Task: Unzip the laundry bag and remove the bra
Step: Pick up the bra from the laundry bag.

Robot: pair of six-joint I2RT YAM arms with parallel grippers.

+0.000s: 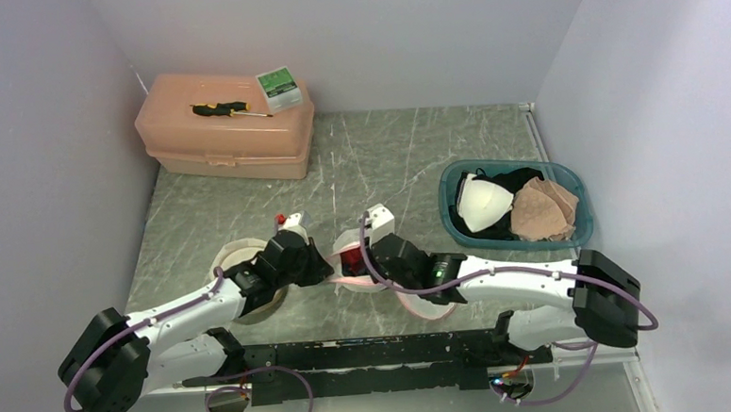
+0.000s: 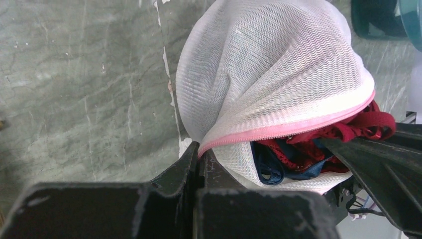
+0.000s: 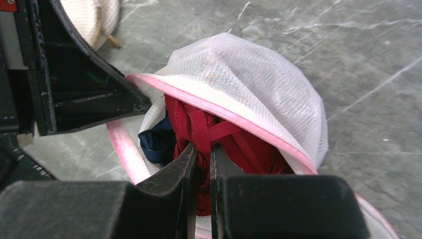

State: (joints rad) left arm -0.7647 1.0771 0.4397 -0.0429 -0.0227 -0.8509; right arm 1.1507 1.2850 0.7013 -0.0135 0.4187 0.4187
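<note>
1. In the upper left of the top view, a peach plastic box (image 1: 226,138) stands at the back of the table (image 1: 387,153). A screwdriver (image 1: 229,108) and a small green box (image 1: 278,88) lie on its lid.
2. Left of centre, your left gripper (image 1: 310,265) is clamped tight. In the left wrist view, its fingers meet at the bottom centre on the pink zip edge of the laundry bag (image 2: 268,74). A round cream item (image 1: 237,260) lies partly hidden under that arm, and you cannot tell what it is.
3. At the centre, the white mesh bag sits on the table between your two grippers. Its zip is parted and the mouth gapes toward the right gripper. The mesh domes up behind the opening.
4. In that mouth you can see the bra (image 3: 199,124). It is dark red and its straps are bunched at the opening, with the rest inside the mesh. A dark blue garment (image 3: 157,142) lies just beside it inside the bag.
5. Right of centre, your right gripper (image 3: 200,149) is drawn narrow. Its fingers pinch a red strap of the bra at the bag's mouth.
6. At the right of the top view, a teal basket (image 1: 446,197) stands well apart from the bag. It holds a white cup-shaped piece (image 1: 482,203), a tan piece (image 1: 543,211) and some black fabric.
</note>
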